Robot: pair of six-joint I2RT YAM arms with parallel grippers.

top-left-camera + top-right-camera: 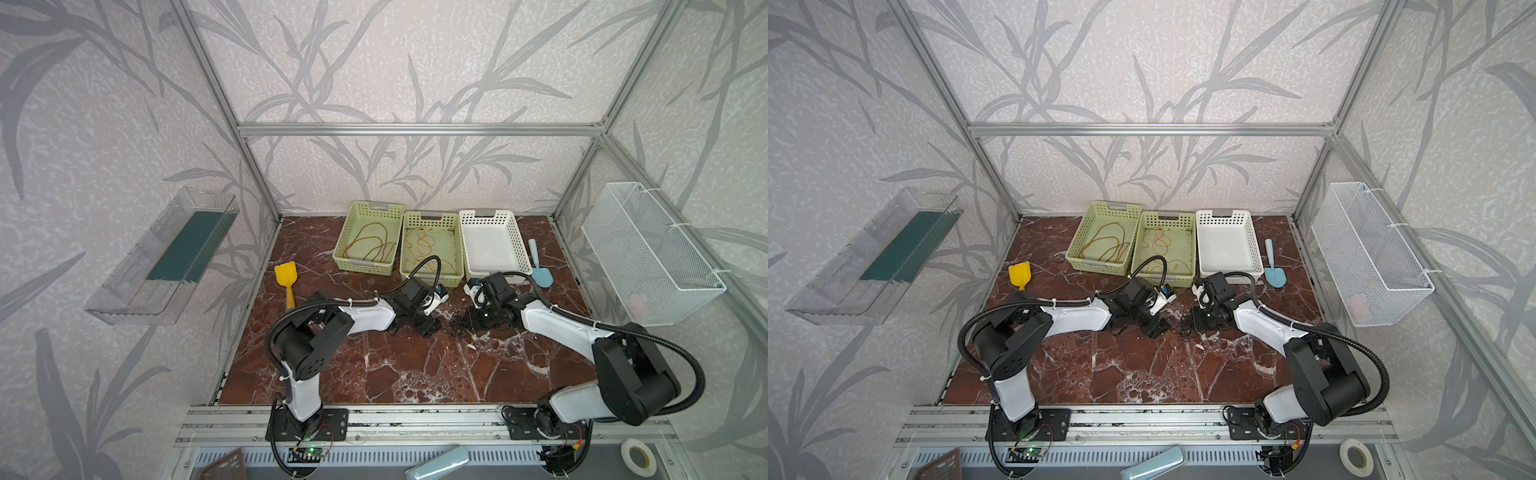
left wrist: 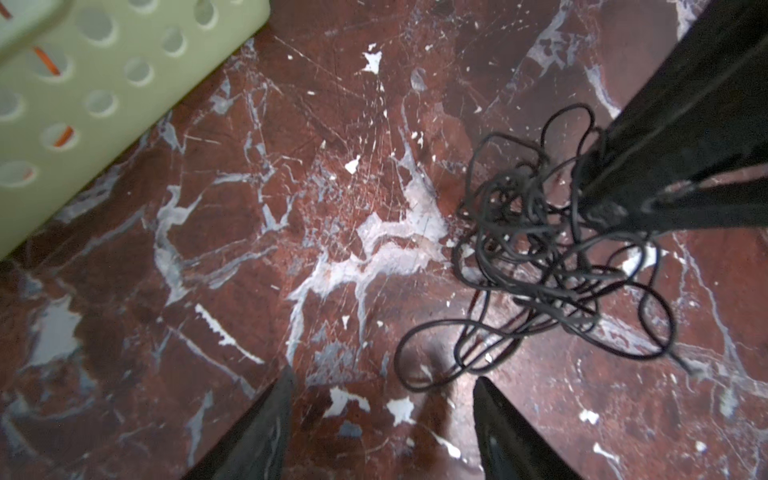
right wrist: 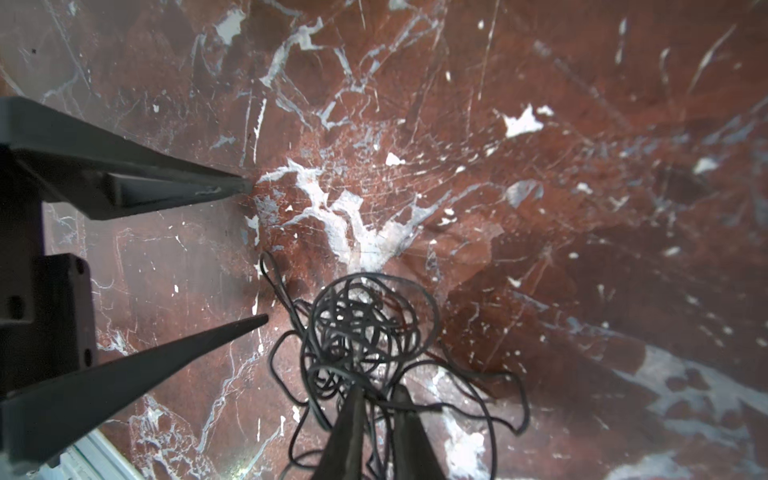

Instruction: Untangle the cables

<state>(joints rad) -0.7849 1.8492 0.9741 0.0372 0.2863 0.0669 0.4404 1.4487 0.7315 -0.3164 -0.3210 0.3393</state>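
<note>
Clear wall tray [image 1: 166, 257] far left, yellow scoop [image 1: 286, 279] on the marble table [image 1: 374, 365] beside the left arm. Left arm reaches low toward centre. The left gripper [image 1: 432, 328] is dark and unclear in both top views, but the left wrist view [image 2: 384, 376] shows its jaws apart and empty, with one loop of the black cable [image 2: 532, 232] lying just beyond the tips.

Behind: left green basket [image 1: 343, 243] holds a brownish-orange cable [image 1: 365, 249]; middle green basket [image 1: 457, 278] holds a lighter orange cable [image 1: 424, 245], its near edge partly hidden by the left arm's hose.

The black cable is a tight tangle on the table between the two grippers [image 1: 457, 328]. Right gripper [image 1: 469, 322] is low and pointed at it. Only the right wrist view [image 3: 379, 388] shows the jaws nearly together with black strands pinched between them.

White basket [image 1: 464, 245], blue trowel [image 1: 540, 272] and mesh wall basket [image 1: 652, 249] are to the right.
</note>
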